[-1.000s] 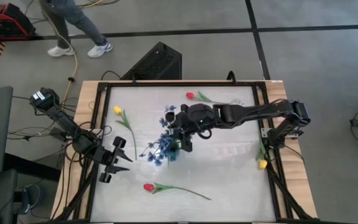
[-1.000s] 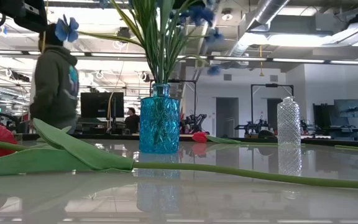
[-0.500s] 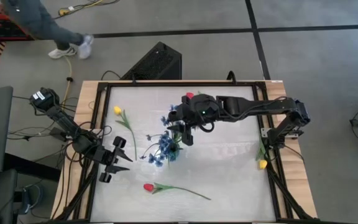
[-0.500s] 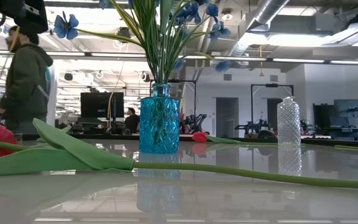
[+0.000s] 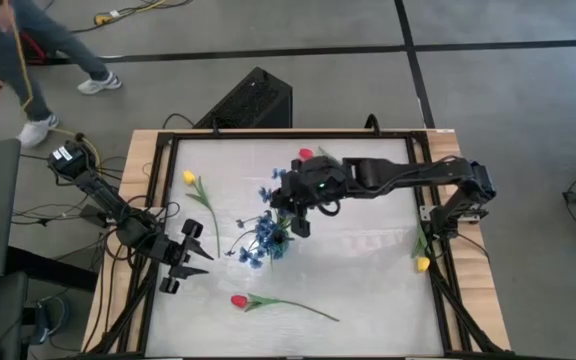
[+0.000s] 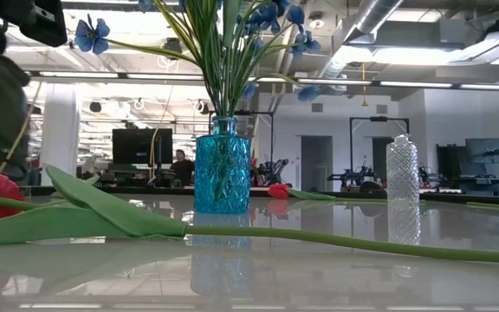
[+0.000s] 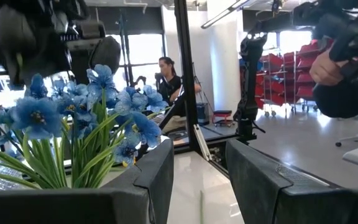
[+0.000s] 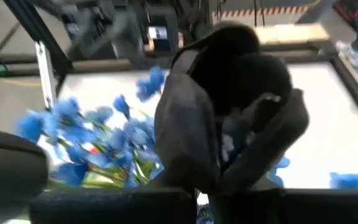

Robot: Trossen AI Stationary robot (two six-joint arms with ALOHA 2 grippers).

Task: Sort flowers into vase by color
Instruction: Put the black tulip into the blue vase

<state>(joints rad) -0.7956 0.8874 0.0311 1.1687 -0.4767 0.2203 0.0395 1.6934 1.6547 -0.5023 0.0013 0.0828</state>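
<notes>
A blue glass vase (image 6: 223, 173) stands mid-table with several blue flowers (image 5: 263, 237) upright in it, their stems in its neck. My right gripper (image 5: 298, 222) hovers just above and to the far right of the blossoms (image 8: 86, 134), its fingers drawn together with nothing plainly between them. My left gripper (image 5: 198, 258) waits open near the table's left edge, facing the bouquet (image 7: 86, 118). Flat on the table lie a red tulip (image 5: 238, 300) near the front, a second red tulip (image 5: 306, 154) at the far side, and a yellow tulip (image 5: 190, 178) at far left.
A clear glass vase (image 6: 402, 169) stands toward the far right. Another yellow tulip (image 5: 423, 263) lies at the table's right edge. The near red tulip's long stem and leaf (image 6: 111, 212) stretch across the front. A person (image 5: 28, 40) walks on the floor beyond the far left corner.
My right gripper has drawn back a little from the bouquet, toward the table's far edge. The blue blossoms at the bouquet's upper right, blurred a second ago, now stand still in the vase. The person behind the table has walked off to the left.
</notes>
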